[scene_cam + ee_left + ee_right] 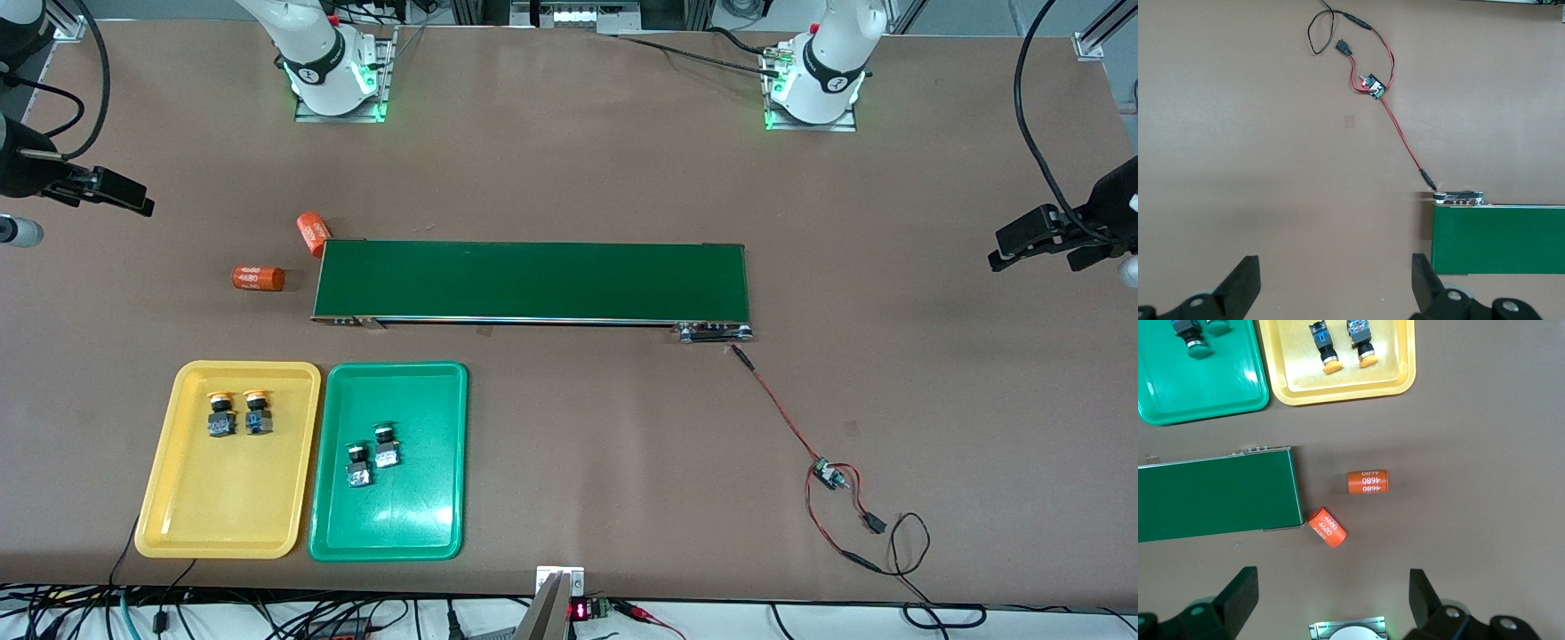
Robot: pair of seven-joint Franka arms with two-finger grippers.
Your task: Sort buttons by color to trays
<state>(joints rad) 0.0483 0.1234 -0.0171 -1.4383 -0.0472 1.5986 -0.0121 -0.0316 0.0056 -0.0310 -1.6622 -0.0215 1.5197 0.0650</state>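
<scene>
**Q:** Fig. 1. Where did the buttons lie, and why there?

**A:** Reading the front view as a dial centred on the conveyor belt (533, 280), the yellow tray (227, 511) lay at eight o'clock and the green tray (391, 524) at seven. The two yellow-capped buttons (220, 415) lay side by side in the yellow tray, and the two green-capped buttons (357, 465) lay in the green one. Each cap matched its tray, so I judged the sort complete.

**Q:** And the claws?

**A:** Both stood wide and held nothing. I had the left claw (1335, 263) over bare counter at three o'clock. The right claw (1333, 577) was over the counter at nine, near the two orange cylinders (258, 278). I read both arms as waiting well clear of the trays.
</scene>
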